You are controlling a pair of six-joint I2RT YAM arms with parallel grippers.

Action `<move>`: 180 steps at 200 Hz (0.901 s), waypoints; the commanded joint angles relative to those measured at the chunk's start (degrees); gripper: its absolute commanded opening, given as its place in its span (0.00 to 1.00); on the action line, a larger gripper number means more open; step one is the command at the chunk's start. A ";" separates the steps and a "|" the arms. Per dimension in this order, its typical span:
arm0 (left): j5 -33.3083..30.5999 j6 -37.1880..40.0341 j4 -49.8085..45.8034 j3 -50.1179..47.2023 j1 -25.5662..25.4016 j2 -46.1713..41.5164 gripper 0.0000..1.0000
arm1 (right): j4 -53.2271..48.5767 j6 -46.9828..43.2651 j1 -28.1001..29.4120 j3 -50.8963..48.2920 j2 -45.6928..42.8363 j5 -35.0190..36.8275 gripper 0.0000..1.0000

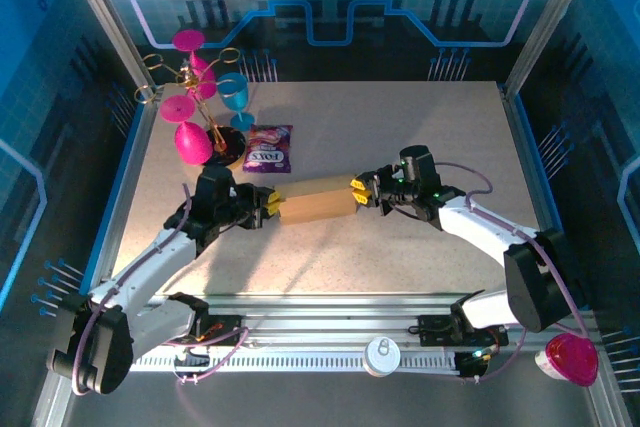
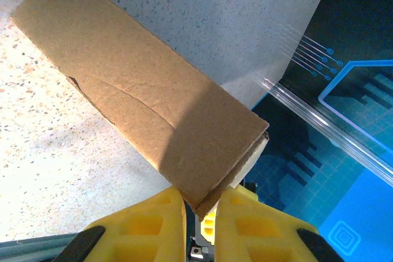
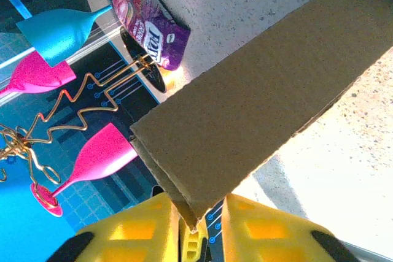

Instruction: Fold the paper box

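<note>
The box (image 1: 318, 200) stretched long and narrow over the middle of the table (image 1: 420, 117), near the packet (image 1: 268, 148), spanning the gap between the arms. The left gripper (image 1: 270, 204) had narrowed onto its left end, a cardboard corner pinched between the yellow fingers (image 2: 153, 219). The right gripper (image 1: 360, 194) was closed down on the opposite end in the same way. Gripping both ends at once probably kept the box from sliding or twisting, so one side could brace while the other worked a panel. Whether it rested on the table or hung slightly lifted could not be told.
</note>
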 commanded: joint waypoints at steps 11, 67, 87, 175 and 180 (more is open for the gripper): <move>-0.41 0.14 -2.22 -1.95 -0.32 -0.06 0.15 | -4.89 -2.29 -1.19 -2.27 0.44 0.28 0.17; -0.06 0.72 -1.29 -1.86 -0.32 0.38 0.03 | -6.25 -4.67 -2.00 -2.50 0.03 0.25 0.15; 0.71 1.71 -0.67 -1.56 -0.32 0.97 0.02 | -8.59 -7.65 -2.56 -0.90 -0.47 0.30 0.19; 2.23 8.14 -6.96 -2.91 -5.09 -3.06 0.24 | -26.64 -30.62 -4.77 3.37 -5.04 -4.30 0.26; 2.23 8.16 -7.26 -3.35 -5.67 -3.36 0.25 | -27.82 -31.91 -4.81 3.01 -5.76 -4.30 0.27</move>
